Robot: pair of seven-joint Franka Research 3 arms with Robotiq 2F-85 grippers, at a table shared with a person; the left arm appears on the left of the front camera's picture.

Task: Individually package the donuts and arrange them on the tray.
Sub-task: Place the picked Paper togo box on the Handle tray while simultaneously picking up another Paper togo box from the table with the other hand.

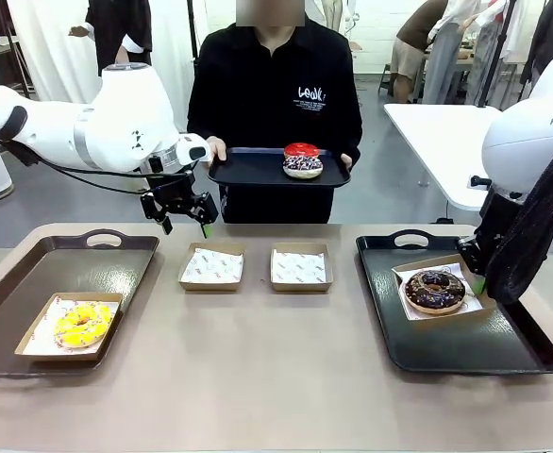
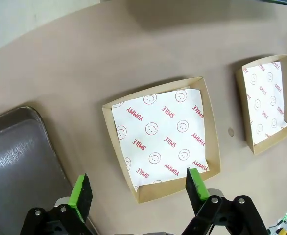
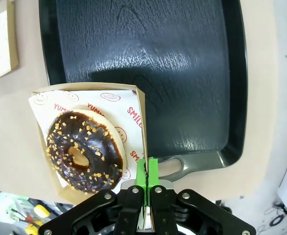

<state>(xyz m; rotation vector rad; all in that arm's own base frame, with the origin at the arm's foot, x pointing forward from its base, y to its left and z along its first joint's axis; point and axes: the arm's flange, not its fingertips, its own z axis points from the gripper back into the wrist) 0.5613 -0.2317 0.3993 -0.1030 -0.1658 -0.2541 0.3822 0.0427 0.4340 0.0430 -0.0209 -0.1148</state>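
Yellow donut (image 1: 81, 324) sits boxed on the tray (image 1: 31, 274) at lower left. Right gripper (image 1: 477, 280) pinches the wall of the box (image 1: 404, 273) holding the chocolate donut (image 1: 435, 289), lower right. Left gripper (image 1: 184, 223) hangs spread above an empty box (image 1: 211, 248). Upper centre, a person's tray (image 1: 248, 168) carries the red donut (image 1: 301, 150) behind the sprinkled donut (image 1: 302, 167).

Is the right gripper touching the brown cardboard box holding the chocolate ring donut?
Touching. The right wrist view shows the green pads of the right gripper pinched shut on a side wall of the brown cardboard box.
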